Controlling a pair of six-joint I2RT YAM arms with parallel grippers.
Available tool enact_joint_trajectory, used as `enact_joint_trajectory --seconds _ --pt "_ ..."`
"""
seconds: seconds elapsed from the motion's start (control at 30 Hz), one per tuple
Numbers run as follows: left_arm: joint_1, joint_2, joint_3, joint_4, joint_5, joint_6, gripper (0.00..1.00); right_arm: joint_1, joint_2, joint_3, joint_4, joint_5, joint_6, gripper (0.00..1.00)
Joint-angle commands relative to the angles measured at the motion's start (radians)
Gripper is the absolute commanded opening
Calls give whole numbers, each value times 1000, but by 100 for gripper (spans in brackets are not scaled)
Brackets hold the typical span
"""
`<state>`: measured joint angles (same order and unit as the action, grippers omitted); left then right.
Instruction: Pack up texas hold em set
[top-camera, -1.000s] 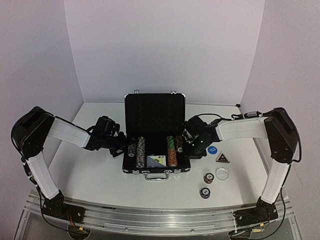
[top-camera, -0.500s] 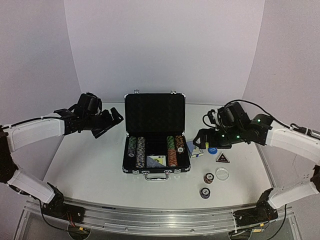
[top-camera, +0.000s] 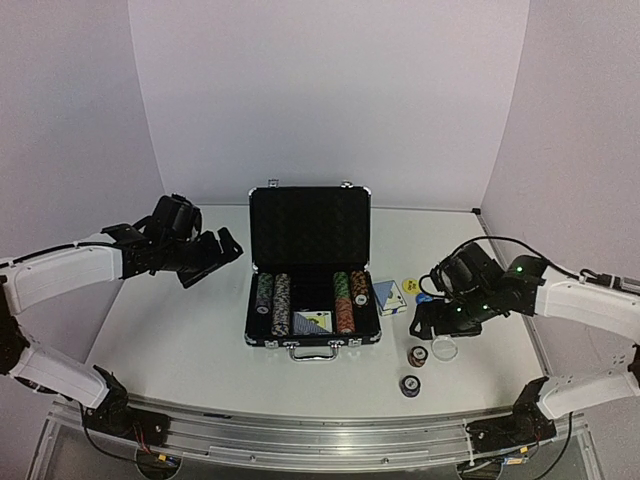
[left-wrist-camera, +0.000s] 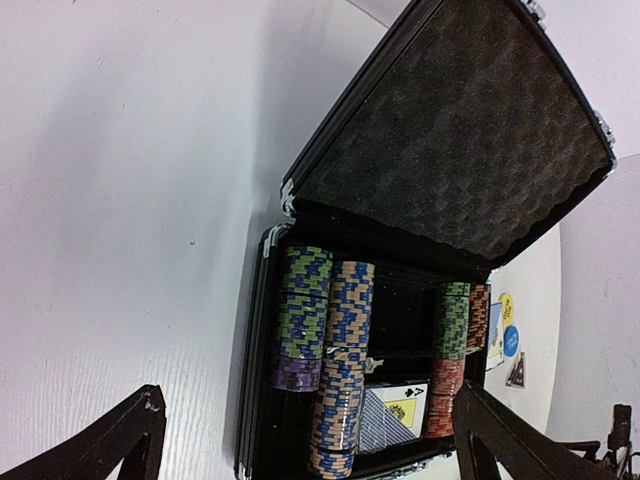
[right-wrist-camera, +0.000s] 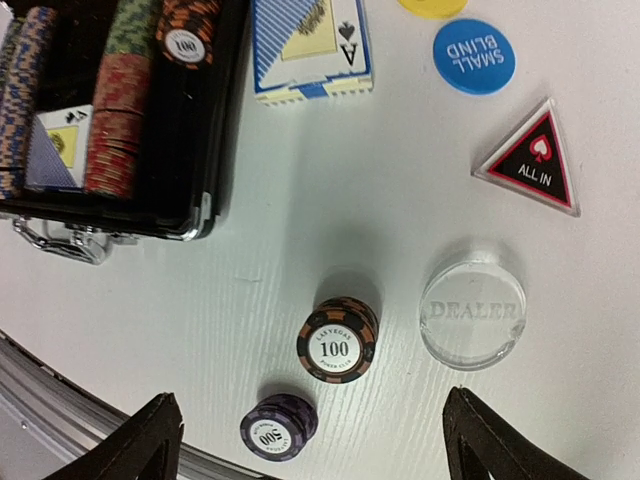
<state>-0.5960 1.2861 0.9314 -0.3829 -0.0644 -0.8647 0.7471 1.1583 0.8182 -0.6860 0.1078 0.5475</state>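
The black briefcase (top-camera: 312, 343) lies open mid-table with its lid (top-camera: 310, 228) upright. Inside are rows of striped poker chips (left-wrist-camera: 346, 340) and a blue-backed card deck (left-wrist-camera: 392, 415). A second deck (right-wrist-camera: 310, 45) lies on the table right of the case, beside a yellow disc (top-camera: 411, 285), a blue disc (right-wrist-camera: 473, 55) and the dark triangular button (right-wrist-camera: 530, 160). Nearer me are the clear dealer disc (right-wrist-camera: 472, 310), an orange-black chip stack (right-wrist-camera: 338, 340) and a purple stack (right-wrist-camera: 278, 428). My right gripper (right-wrist-camera: 310, 395) hangs open above these, holding nothing. My left gripper (top-camera: 215, 260) is open and empty, left of the lid.
The left wall stands close behind the left arm, and the right wall is near the right arm. The metal rail (top-camera: 300, 435) carrying both bases runs along the near table edge, just below the purple stack.
The right gripper has opened and swung back from the case's right side to above the loose chips, uncovering a deck on the table. The left arm has drawn away from the case.
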Motion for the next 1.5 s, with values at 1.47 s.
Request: enact_joint_trajectory --seconds 1.47 --pt "-19 182 40 97 17 17 100 64 476 28 91 68 20 51"
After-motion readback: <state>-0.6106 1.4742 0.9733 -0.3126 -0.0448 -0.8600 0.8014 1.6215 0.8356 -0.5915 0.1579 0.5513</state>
